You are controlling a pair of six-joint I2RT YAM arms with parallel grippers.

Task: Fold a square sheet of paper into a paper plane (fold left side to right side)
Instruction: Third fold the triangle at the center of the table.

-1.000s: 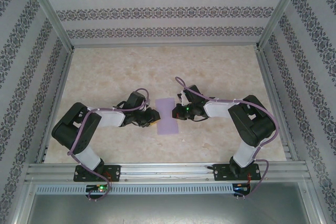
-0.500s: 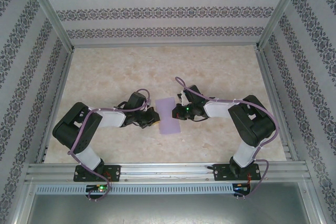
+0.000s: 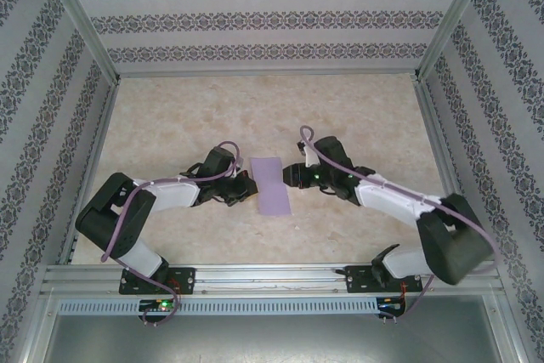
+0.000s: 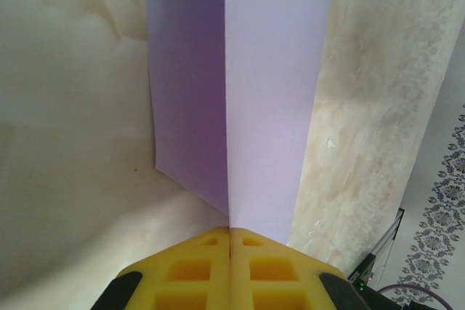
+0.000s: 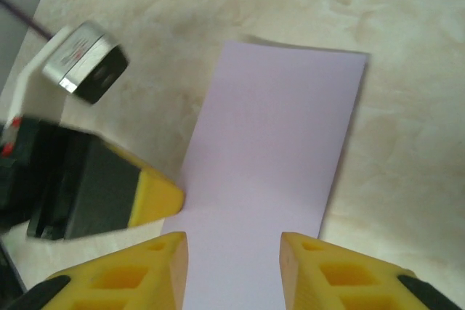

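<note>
Left gripper (image 4: 230, 243) sits with its yellow pads (image 4: 272, 270) pressed together. The lilac sheet (image 4: 270, 85) runs straight into the seam between them, so it looks pinched on the paper's near edge. From there a crease line (image 4: 226, 107) climbs away, with a darker panel on one side and a paler one on the other. Across the sheet, the right gripper (image 5: 232, 252) hangs with its fingers (image 5: 320, 274) spread, the paper lying flat beneath the gap and nothing gripped. Seen from above, the sheet is a narrow rectangle on the marbled table (image 3: 365, 116), between the two grippers near the middle. My read is that the left-to-right half fold is made and being set. The next move calls for pressing the crease firmly flat while one edge is held, without dragging the layers out of line.
</note>
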